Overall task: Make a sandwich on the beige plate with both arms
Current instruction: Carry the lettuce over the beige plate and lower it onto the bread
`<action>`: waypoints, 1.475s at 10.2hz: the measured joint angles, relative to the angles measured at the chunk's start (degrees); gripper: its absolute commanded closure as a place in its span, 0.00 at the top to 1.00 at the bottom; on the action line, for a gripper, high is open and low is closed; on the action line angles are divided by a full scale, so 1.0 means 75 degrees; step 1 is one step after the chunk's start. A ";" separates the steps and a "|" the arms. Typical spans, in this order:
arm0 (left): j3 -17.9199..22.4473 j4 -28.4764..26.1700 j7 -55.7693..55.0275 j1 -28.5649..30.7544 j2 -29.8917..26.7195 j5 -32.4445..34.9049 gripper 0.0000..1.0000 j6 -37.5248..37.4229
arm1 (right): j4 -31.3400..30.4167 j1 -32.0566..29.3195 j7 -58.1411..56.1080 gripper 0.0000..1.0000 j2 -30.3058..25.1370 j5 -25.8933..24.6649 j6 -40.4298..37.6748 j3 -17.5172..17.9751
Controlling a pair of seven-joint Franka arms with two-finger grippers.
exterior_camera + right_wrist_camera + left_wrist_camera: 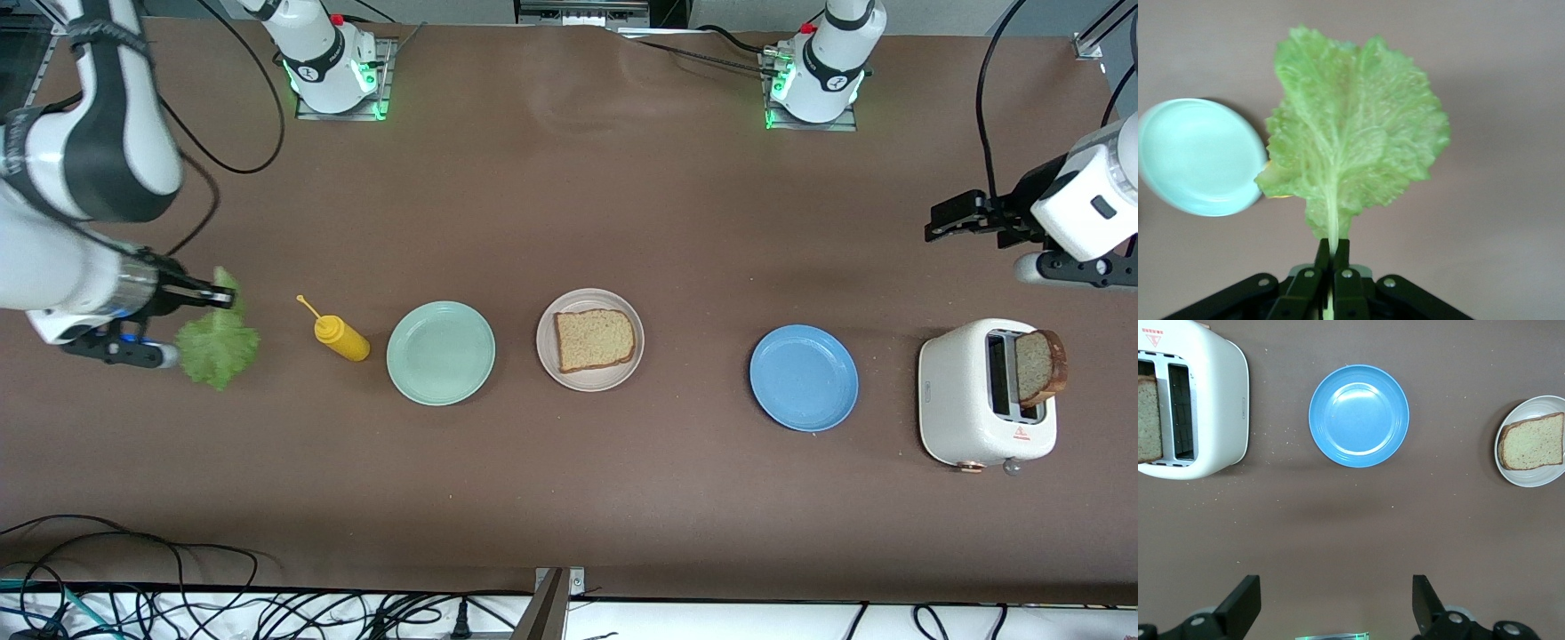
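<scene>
The beige plate (589,384) lies mid-table with one speckled bread slice (594,339) flat on it. A second slice (1038,364) stands in a slot of the white toaster (965,400) at the left arm's end. My right gripper (227,298) is shut on the stem of a crinkled green lettuce leaf (216,342), held in the air at the right arm's end; in its wrist view the leaf (1355,140) hangs from the gripper (1332,250). My left gripper (938,222) hovers open and holds nothing; its wrist view (1336,603) takes in the toaster (1211,400) and the beige plate (1531,477).
A yellow squeeze bottle (338,335) lies beside the mint-green plate (440,353), between the lettuce and the beige plate. A blue plate (803,378) sits between the beige plate and the toaster. Loose cables run along the table's front edge.
</scene>
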 measured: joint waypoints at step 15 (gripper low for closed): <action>0.0013 0.0314 0.0000 0.0018 0.0274 0.0231 1.00 0.0001 | 0.1129 0.3852 1.2459 1.00 0.4063 -0.0098 0.7339 0.1073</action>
